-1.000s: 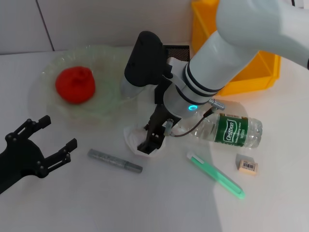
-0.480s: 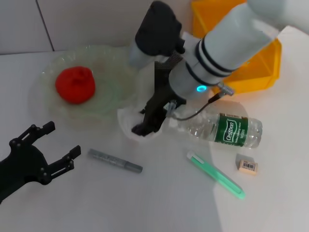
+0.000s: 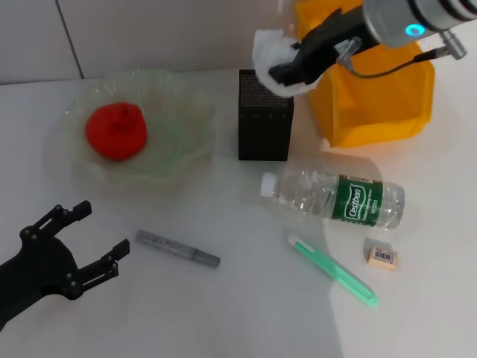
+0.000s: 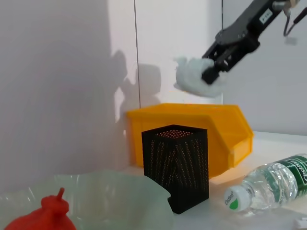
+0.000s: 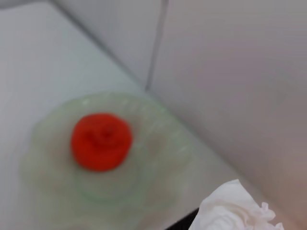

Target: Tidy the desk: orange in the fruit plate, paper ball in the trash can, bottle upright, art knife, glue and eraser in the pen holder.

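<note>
White crumpled paper ball (image 3: 274, 51) sits pinched in my right gripper (image 3: 287, 68), held in the air above the black pen holder (image 3: 264, 115), just beside the yellow trash can (image 3: 373, 104). My left gripper (image 3: 82, 250) hovers spread over the desk (image 3: 246, 313) near the marker.

one orange (image 3: 115, 131), one plate (image 3: 182, 160), one paper ball (image 3: 272, 52), one bottle (image 3: 335, 197), apparently one eraser (image 3: 381, 256)

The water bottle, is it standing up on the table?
No, the bottle lies on its side on the desk, its white cap pointing toward the pen holder.
</note>
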Action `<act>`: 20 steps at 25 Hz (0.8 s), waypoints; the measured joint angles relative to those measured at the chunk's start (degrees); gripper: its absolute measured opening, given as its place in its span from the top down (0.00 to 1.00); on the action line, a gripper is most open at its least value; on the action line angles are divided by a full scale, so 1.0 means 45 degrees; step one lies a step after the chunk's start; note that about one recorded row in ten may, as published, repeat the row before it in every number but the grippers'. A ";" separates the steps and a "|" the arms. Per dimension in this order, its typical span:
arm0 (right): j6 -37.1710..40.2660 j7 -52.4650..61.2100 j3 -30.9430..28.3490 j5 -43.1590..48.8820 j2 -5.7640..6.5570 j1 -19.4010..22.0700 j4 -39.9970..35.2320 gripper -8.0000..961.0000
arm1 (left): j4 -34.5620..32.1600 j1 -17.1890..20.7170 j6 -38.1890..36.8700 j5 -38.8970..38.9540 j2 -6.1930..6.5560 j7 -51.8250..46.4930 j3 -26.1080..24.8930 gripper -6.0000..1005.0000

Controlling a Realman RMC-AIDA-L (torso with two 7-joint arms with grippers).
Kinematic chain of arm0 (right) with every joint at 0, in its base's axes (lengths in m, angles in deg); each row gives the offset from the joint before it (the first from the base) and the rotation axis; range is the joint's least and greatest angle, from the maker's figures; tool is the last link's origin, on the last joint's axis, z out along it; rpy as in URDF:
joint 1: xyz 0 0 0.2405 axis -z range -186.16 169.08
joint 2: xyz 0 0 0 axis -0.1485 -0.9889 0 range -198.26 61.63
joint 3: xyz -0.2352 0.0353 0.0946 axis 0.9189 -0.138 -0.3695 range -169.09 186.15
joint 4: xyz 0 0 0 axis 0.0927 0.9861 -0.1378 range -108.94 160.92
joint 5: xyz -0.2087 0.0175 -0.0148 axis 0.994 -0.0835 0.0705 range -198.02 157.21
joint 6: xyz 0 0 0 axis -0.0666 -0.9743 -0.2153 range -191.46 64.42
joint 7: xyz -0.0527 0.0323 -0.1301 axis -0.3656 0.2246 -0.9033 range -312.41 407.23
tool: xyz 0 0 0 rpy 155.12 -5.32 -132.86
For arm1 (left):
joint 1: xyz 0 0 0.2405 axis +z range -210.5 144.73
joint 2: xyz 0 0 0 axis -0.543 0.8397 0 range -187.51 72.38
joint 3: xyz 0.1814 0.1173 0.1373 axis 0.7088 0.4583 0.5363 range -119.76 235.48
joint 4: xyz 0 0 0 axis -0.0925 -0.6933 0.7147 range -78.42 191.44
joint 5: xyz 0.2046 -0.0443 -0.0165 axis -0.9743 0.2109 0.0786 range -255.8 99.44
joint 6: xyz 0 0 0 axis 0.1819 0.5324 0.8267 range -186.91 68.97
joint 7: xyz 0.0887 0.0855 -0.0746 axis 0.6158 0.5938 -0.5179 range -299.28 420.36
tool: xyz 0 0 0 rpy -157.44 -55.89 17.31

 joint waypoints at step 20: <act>-0.3275 -0.0012 -0.2623 0.1381 0.0004 0.1866 0.0569 0.56 | 0.0044 -0.0106 0.0003 0.0000 -0.0003 -0.0061 0.0014 0.13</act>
